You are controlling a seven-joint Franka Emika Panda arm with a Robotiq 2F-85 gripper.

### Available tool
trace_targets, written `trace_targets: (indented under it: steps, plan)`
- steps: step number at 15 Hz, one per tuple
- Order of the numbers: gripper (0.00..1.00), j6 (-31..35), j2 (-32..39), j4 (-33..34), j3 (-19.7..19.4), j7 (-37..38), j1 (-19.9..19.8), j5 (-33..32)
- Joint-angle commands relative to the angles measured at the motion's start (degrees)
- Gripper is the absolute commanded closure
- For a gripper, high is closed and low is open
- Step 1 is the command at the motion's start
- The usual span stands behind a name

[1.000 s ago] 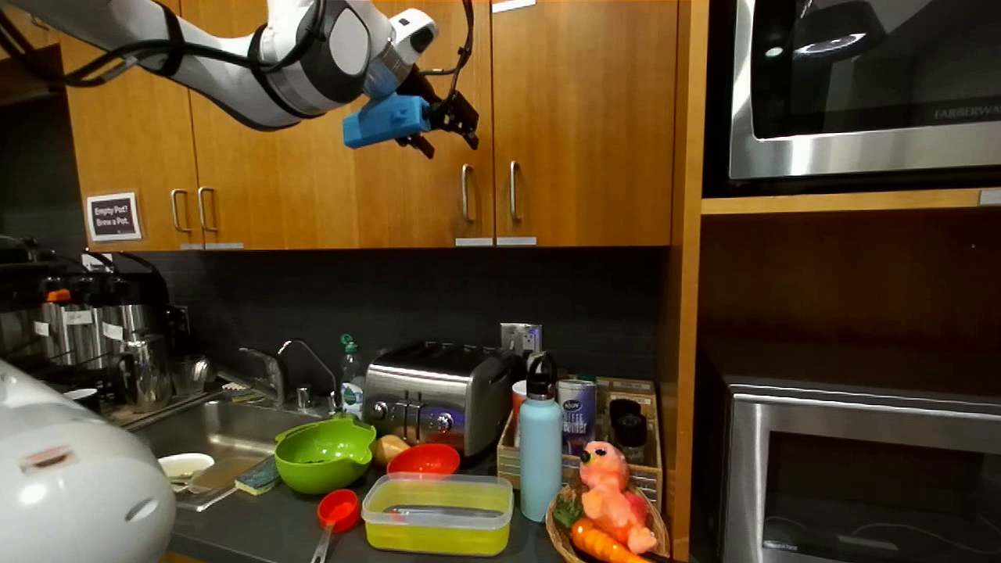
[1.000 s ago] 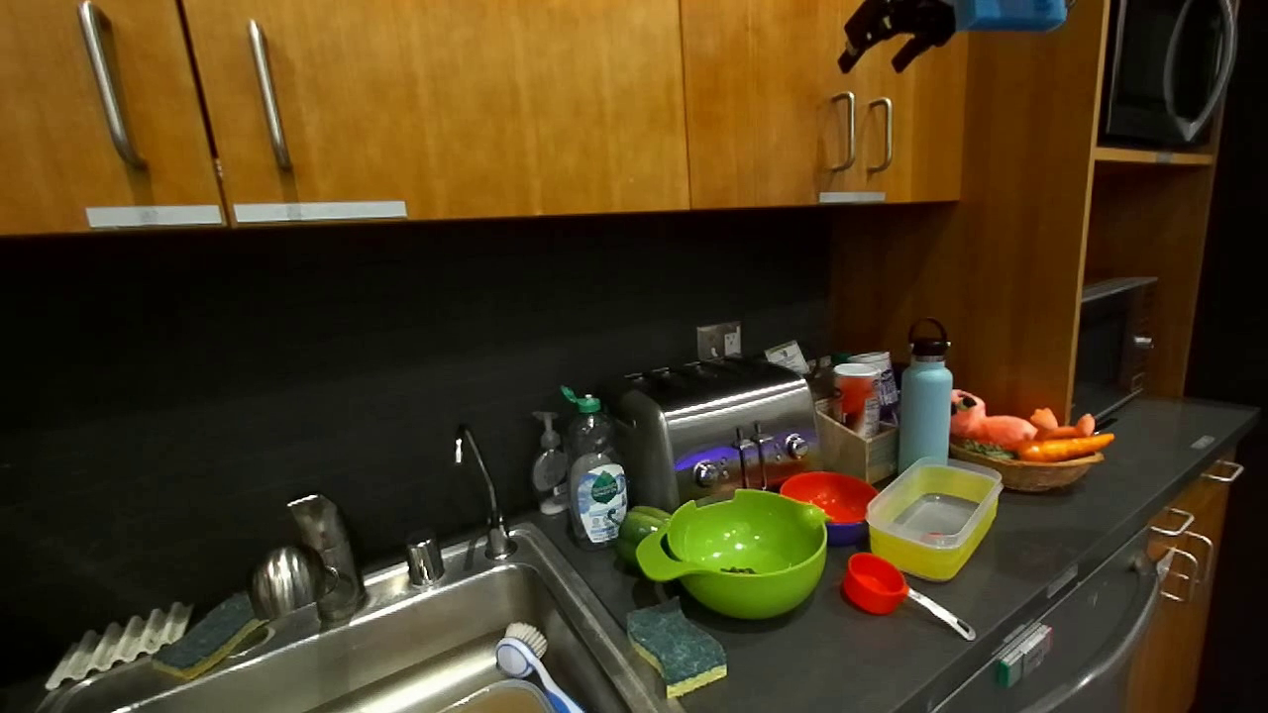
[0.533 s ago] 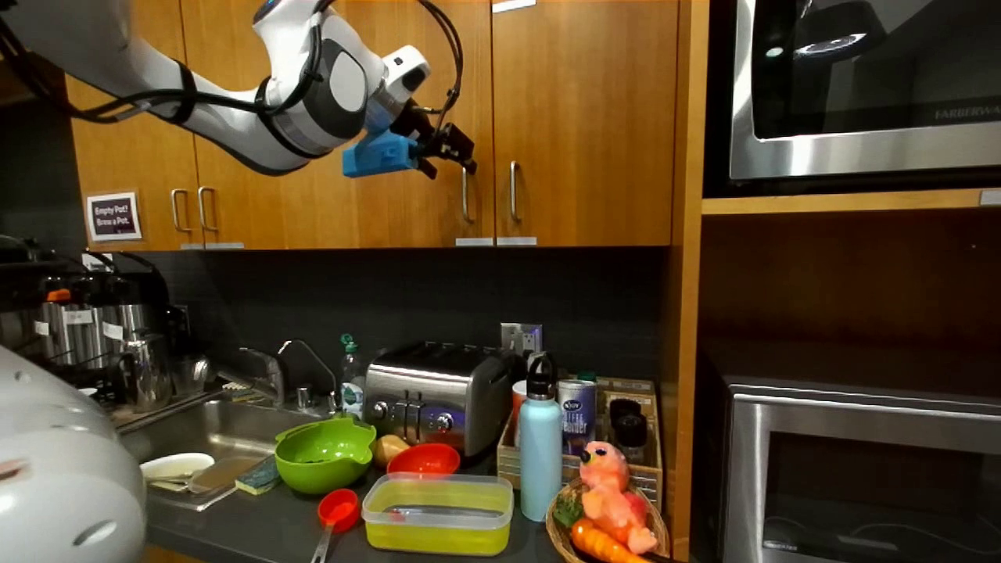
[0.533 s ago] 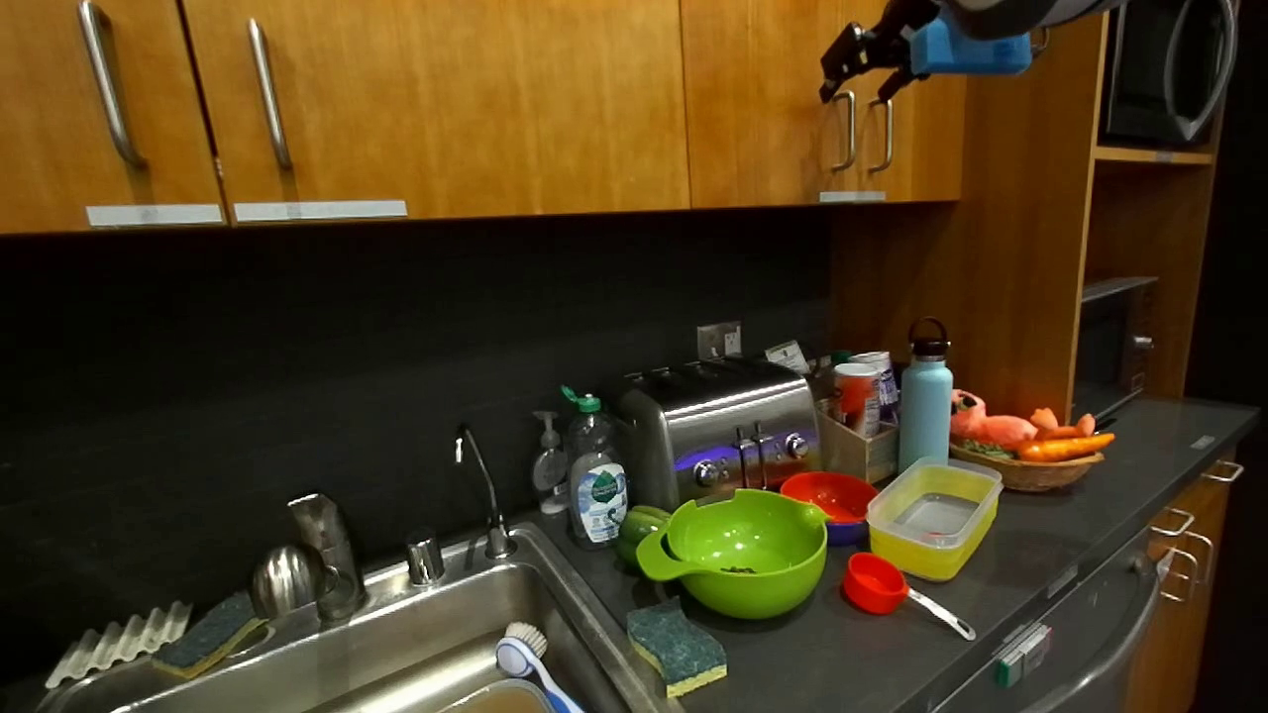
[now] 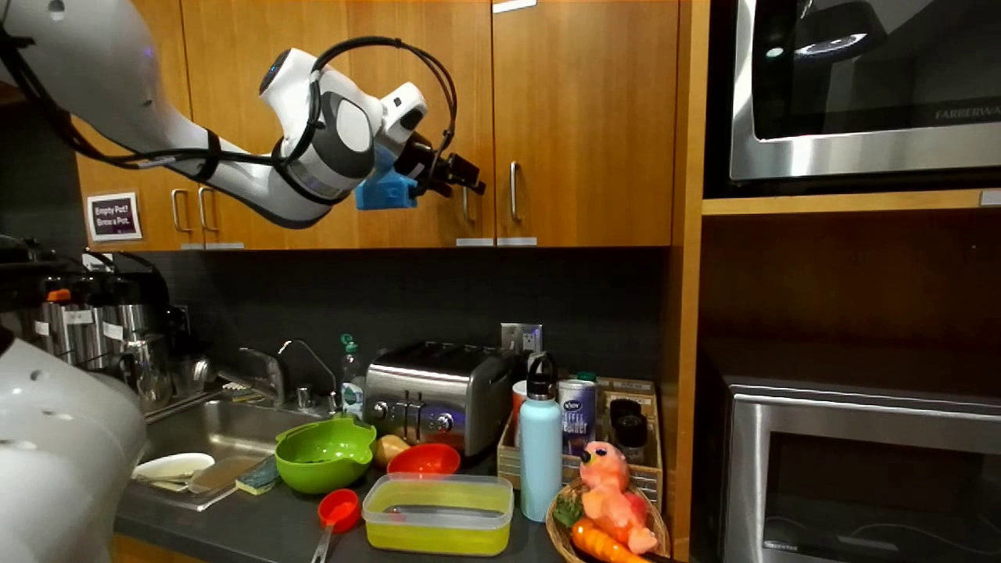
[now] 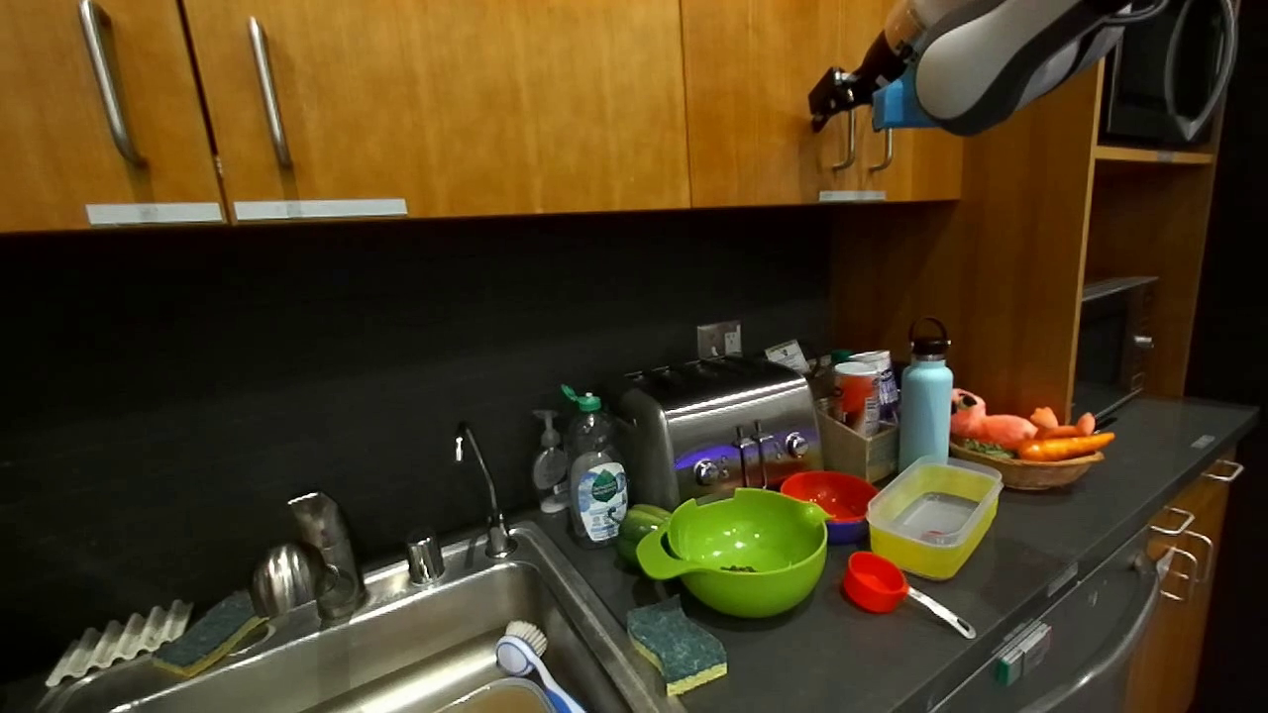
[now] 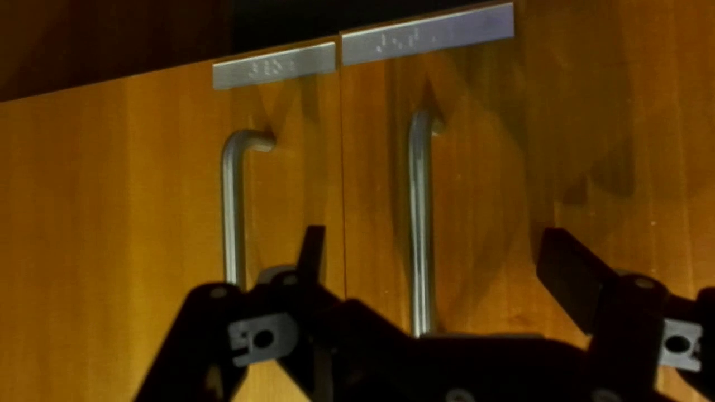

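My gripper, black with a blue block behind it, is in front of the wooden upper cabinet doors. In the wrist view, which stands upside down, the black fingers are wide apart. A metal door handle runs between them in that picture, not pinched; whether it lies within their depth I cannot tell. The neighbouring handle appears left of it, on the door across the seam, partly hidden by a finger. In an exterior view the gripper covers the upper part of the nearer handle, while the second handle is fully visible.
Below on the counter are a toaster, a green bowl, a red bowl, a yellow container, a blue bottle and a basket with a pink plush. A sink lies to one side, microwaves to the other.
The arm has come down along the cabinet front. My gripper has dropped to the height of the door handles and tilted closer to level; its jaws stay apart. Counter items have not moved.
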Motion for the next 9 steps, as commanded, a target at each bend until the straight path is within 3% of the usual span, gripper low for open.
trace_targets:
  steps: [1,5,9]
  plan:
    - [0.35,1.6,-3.9,-1.0,5.1,2.3,-5.6,1.7]
    - [0.67,0.8,-7.5,-1.6,7.0,1.9,-6.6,4.7]
    - [0.97,-0.1,-11.4,-3.8,6.2,1.7,-6.2,7.4]
